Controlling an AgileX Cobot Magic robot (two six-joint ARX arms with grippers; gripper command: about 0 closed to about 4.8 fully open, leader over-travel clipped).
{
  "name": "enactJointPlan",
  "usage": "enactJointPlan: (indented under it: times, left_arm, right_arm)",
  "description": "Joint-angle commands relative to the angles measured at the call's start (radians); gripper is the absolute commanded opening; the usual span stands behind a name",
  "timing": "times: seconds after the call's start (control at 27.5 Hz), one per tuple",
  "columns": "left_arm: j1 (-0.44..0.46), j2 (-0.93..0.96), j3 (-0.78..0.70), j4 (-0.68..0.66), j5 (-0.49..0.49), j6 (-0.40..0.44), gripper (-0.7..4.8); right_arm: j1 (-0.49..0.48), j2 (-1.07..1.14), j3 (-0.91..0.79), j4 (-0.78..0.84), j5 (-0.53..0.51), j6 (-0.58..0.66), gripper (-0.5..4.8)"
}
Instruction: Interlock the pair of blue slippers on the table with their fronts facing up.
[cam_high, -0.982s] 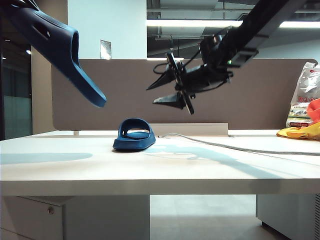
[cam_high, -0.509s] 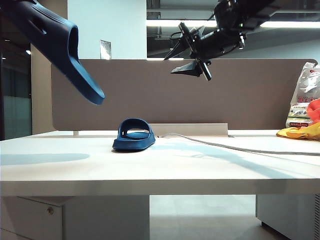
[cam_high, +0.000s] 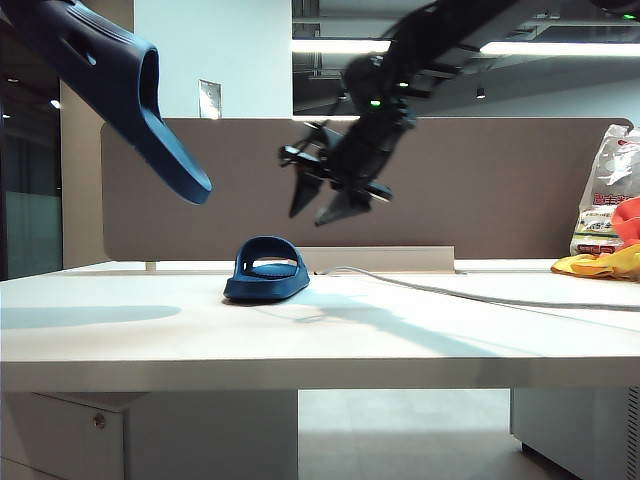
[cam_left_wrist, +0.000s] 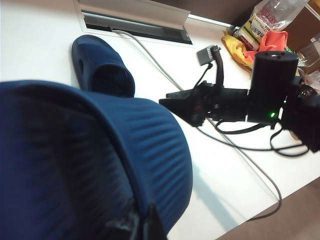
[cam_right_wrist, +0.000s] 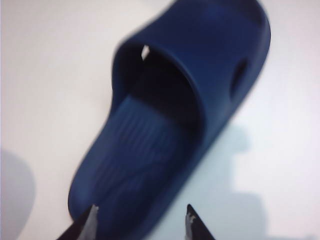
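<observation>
One blue slipper (cam_high: 268, 270) lies flat on the white table (cam_high: 320, 340), strap up; it also shows in the left wrist view (cam_left_wrist: 100, 67) and in the right wrist view (cam_right_wrist: 175, 115). My right gripper (cam_high: 320, 205) hangs open in the air just above and to the right of it, tips pointing down. In its own view the right gripper (cam_right_wrist: 141, 214) has its fingertips spread over the slipper's heel end, not touching it. The other blue slipper (cam_high: 120, 90) hangs tilted high at the left. My left gripper (cam_left_wrist: 142, 225) is shut on it and out of sight in the exterior view.
A grey cable (cam_high: 480, 293) runs across the table from the slot (cam_left_wrist: 135, 22) by the brown divider panel (cam_high: 500, 190). A plastic bag (cam_high: 608, 190) and a yellow and orange bundle (cam_high: 605, 262) sit at the far right.
My right arm swung up, then came down and to the left, and its open gripper tipped down over the slipper on the table. The held slipper has hardly moved.
</observation>
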Motion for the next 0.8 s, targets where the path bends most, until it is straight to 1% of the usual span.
enactJointPlan:
  times: [0.04, 0.07, 0.11, 0.18, 0.33, 0.4, 0.8]
  left_arm:
    - [0.0, -0.009, 0.005, 0.024, 0.011, 0.004, -0.06]
    - [0.0, -0.009, 0.005, 0.024, 0.011, 0.004, -0.06]
    - [0.0, -0.009, 0.005, 0.023, 0.011, 0.004, -0.06]
    - [0.0, -0.01, 0.005, 0.025, 0.011, 0.005, -0.06]
    - [0.0, -0.01, 0.005, 0.036, 0.008, 0.025, -0.06]
    - [0.0, -0.01, 0.005, 0.038, 0.007, 0.03, -0.06]
    - [0.0, -0.009, 0.005, 0.05, 0.007, 0.03, -0.06]
  right_arm:
    - [0.035, -0.002, 0.004, 0.154, 0.142, -0.04, 2.22]
    - [0.043, 0.001, 0.004, 0.179, 0.181, -0.042, 2.21]
    - [0.048, 0.003, 0.004, 0.203, 0.257, -0.058, 2.21]
    - [0.055, 0.017, 0.004, 0.226, 0.324, -0.097, 2.22]
    - [0.06, 0.064, 0.005, 0.223, 0.331, -0.22, 2.21]
    - [0.062, 0.085, 0.005, 0.22, 0.327, -0.246, 2.21]
    - [0.096, 0.134, 0.005, 0.304, 0.341, -0.266, 2.2]
